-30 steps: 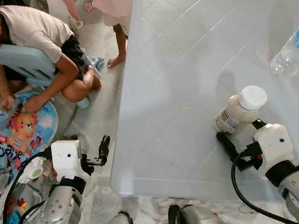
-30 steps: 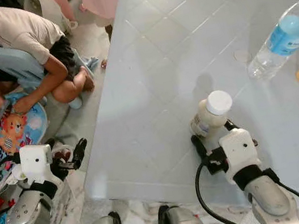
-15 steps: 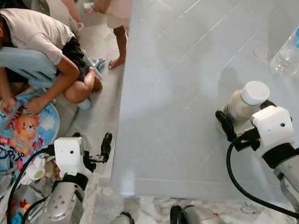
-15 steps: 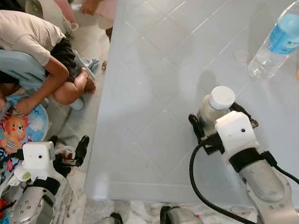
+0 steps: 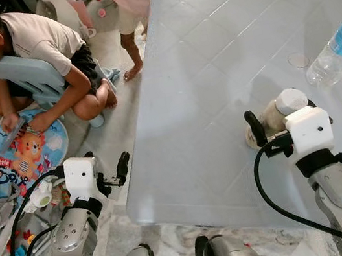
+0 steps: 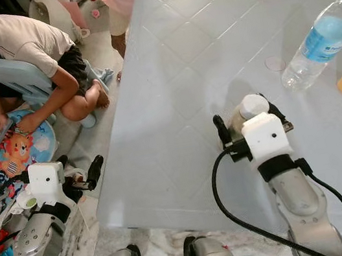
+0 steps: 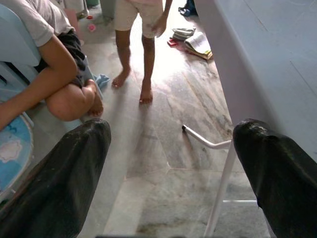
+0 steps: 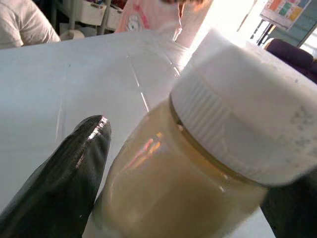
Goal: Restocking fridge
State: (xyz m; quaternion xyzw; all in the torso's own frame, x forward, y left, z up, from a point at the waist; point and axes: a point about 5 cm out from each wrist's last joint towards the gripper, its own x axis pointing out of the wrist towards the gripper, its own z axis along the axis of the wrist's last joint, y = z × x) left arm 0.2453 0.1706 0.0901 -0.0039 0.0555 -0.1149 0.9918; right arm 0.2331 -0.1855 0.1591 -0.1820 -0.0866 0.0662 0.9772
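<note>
The right gripper reaches over the near part of the white table, its black fingers clasping a tilted white-capped jar of tan liquid. The left gripper hangs left of the table over the floor, fingers spread apart around nothing

The scene is brightly and evenly lit by daylight, which enters from the far side, where the white table is washed out to a glare at its far edge. Soft shadows are cast away from the camera by the water bottle and the jar. The head views are sharp, with lines slightly bowed at the edges. In the right wrist view the background is overexposed and the near black fingers are blurred.
</note>
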